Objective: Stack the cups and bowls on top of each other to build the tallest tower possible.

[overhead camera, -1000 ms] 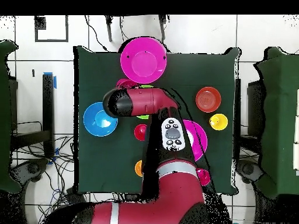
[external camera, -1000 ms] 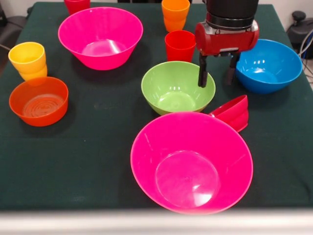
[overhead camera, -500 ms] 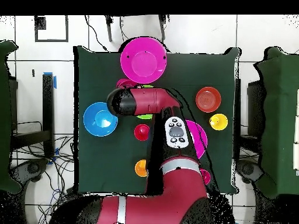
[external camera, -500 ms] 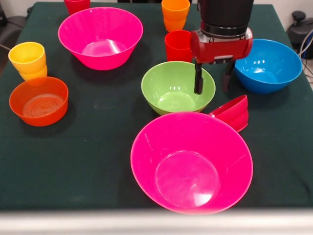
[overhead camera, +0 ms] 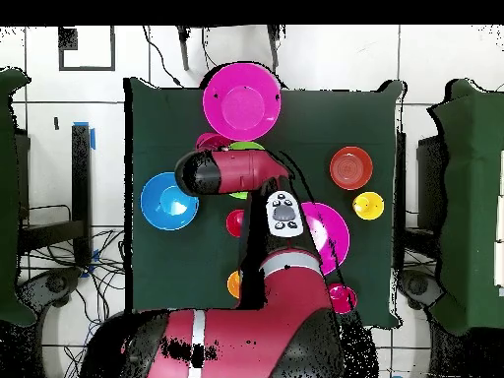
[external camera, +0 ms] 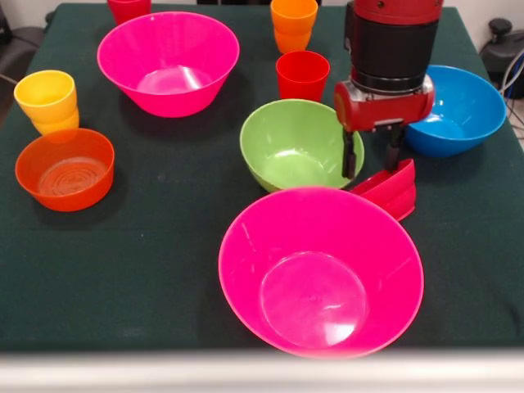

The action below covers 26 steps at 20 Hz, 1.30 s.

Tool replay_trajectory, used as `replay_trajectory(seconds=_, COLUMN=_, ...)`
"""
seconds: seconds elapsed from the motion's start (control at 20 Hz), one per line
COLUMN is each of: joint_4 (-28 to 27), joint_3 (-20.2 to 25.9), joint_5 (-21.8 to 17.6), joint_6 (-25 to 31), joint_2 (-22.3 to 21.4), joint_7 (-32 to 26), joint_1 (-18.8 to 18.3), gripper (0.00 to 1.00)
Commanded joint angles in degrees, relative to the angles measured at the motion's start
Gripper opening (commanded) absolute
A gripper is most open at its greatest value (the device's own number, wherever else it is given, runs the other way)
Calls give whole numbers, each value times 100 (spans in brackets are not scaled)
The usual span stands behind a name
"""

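My gripper (external camera: 372, 157) is open and empty. It hangs between the lime-green bowl (external camera: 293, 144) and the small red bowl (external camera: 390, 187). The red bowl lies tilted against the near hot-pink bowl (external camera: 321, 270). One finger (external camera: 350, 160) stands at the green bowl's right rim and the other just above the red bowl. A red cup (external camera: 301, 75) and an orange cup (external camera: 293, 23) stand behind the green bowl. The yellow cup (external camera: 47, 100) is at far left, beside the orange bowl (external camera: 65, 169). In the overhead view the arm (overhead camera: 236, 172) hides the gripper.
A blue bowl (external camera: 455, 110) sits right of the gripper, close to the arm. The second hot-pink bowl (external camera: 168, 61) is at the back left, with another red cup (external camera: 128, 8) behind it. Dark green cloth (external camera: 164, 246) covers the table.
The gripper has moved from over the green bowl's right side toward the small red bowl, coming nearer and lower. The green bowl has shifted slightly right.
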Motion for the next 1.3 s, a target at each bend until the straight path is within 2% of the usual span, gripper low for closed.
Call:
replay_trajectory(seconds=0.05, joint_4=-292, joint_3=158, joint_5=173, joint_6=-157, joint_2=366, joint_7=1022, joint_1=331, gripper=100)
replay_trajectory(seconds=0.5, joint_4=-592, joint_3=-652, joint_5=551, joint_6=-319, joint_2=526, joint_7=1847, joint_1=1195, gripper=100)
replay_trajectory(seconds=0.7, joint_4=-828, joint_3=-844, joint_5=651, joint_6=-254, joint_2=656, joint_7=2008, joint_1=1403, gripper=100)
replay_trajectory(seconds=1.3, joint_4=-1801, joint_3=-1329, joint_5=849, joint_6=460, joint_2=963, joint_7=2462, joint_1=1933, gripper=100)
